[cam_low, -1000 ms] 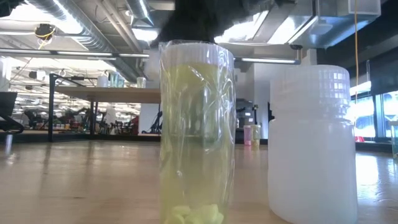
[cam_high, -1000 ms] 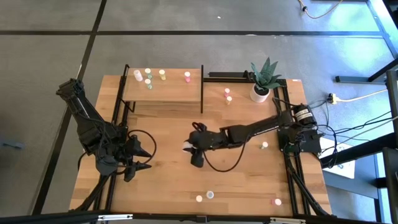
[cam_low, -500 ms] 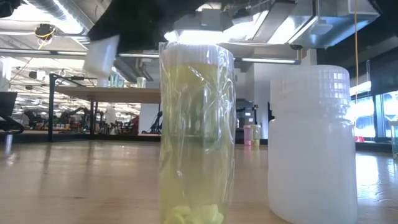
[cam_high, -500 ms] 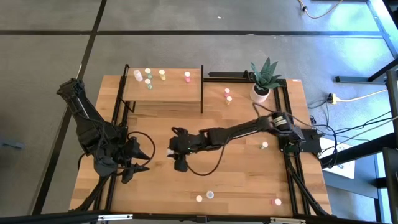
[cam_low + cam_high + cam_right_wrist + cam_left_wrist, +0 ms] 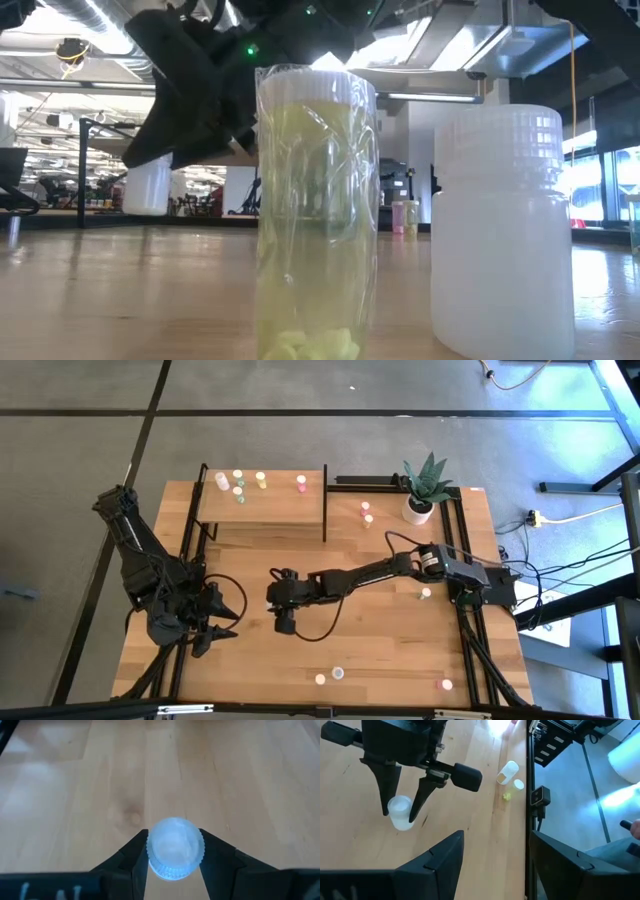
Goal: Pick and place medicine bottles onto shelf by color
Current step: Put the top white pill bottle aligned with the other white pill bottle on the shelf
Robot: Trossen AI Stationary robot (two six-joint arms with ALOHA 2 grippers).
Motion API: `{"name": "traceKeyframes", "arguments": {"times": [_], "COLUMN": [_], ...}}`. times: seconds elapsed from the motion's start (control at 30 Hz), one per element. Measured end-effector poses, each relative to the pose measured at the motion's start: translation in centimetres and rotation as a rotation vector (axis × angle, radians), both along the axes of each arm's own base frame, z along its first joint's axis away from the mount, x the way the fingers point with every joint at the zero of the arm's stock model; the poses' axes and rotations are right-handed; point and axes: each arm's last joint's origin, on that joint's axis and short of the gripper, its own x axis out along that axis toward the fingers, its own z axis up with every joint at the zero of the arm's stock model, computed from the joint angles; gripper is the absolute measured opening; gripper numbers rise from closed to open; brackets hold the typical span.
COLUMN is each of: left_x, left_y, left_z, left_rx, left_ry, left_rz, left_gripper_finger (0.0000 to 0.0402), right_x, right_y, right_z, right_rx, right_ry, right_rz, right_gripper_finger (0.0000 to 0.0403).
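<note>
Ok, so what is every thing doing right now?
Right end effector: shut on the white bottle, over the table's middle.
White bottle: held upright between the fingers, above the wood.
Left end effector: open, empty, waiting at the table's left side.
Shelf: holds five bottles standing along its back edge.
Yellow-green bottle: standing, lid on, pills at its bottom.
Plant pot: upright.

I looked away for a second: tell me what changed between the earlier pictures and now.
The right pincer, shut on a white bottle, carried it leftward across the table toward the left arm. The left pincer, the shelf and the bottles on it stayed put.
</note>
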Motion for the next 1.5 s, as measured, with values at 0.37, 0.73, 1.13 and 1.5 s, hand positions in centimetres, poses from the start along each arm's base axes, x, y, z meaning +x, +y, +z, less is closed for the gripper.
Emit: {"name": "traceKeyframes", "arguments": {"times": [0.37,0.73,1.13,1.5], "left_x": [0.0,0.0,0.0,0.0], "left_y": [0.0,0.0,0.0,0.1], "left_z": [0.0,0.0,0.0,-0.1], "left_rx": [0.004,0.007,0.013,0.016], "left_ry": [-0.001,-0.001,0.002,0.003], "left_rz": [-0.003,-0.005,-0.005,-0.005], "left_gripper_finger": [0.0219,0.0219,0.0219,0.0219], "right_x": [0.0,-0.1,0.2,0.1], "right_y": [-0.1,-0.1,-0.1,0.2], "right_z": [-0.1,-0.3,0.3,5.5], "right_rx": [0.004,0.003,0.005,-0.015], "right_ry": [0.004,0.011,-0.005,0.099], "right_rz": [-0.005,-0.005,-0.004,0.005], "right_gripper_finger": [0.0166,0.0185,0.0186,0.0186]}}
